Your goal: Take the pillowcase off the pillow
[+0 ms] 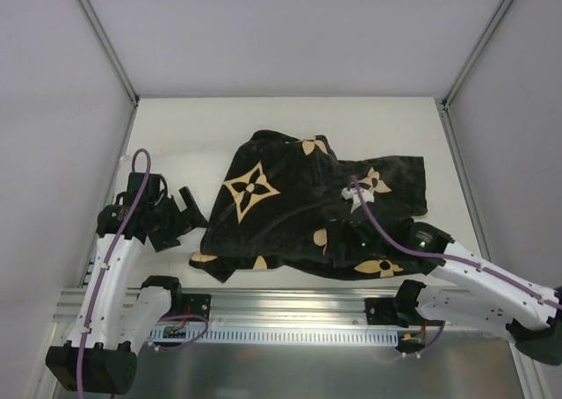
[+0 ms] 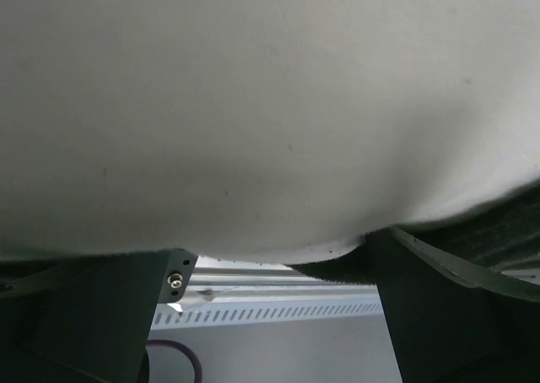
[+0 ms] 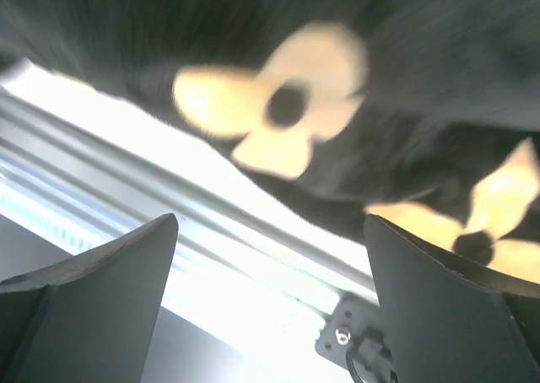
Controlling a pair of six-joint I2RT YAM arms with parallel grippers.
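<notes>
- While the pillowcase point(image 1: 290, 201) covers the pillow point(image 2: 253, 105), left tool point(image 2: 278, 265) gapes released at its edge, likely to seize the pillow.
- Also released, right tool point(image 3: 270, 223) hovers at the near hem.

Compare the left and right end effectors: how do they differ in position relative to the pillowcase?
The left end effector sits beside the pillowcase's left edge; the right end effector is over its near right part. The left one's camera shows mostly plain white, the right one's black flowered fabric. Both have jaws spread open.
</notes>
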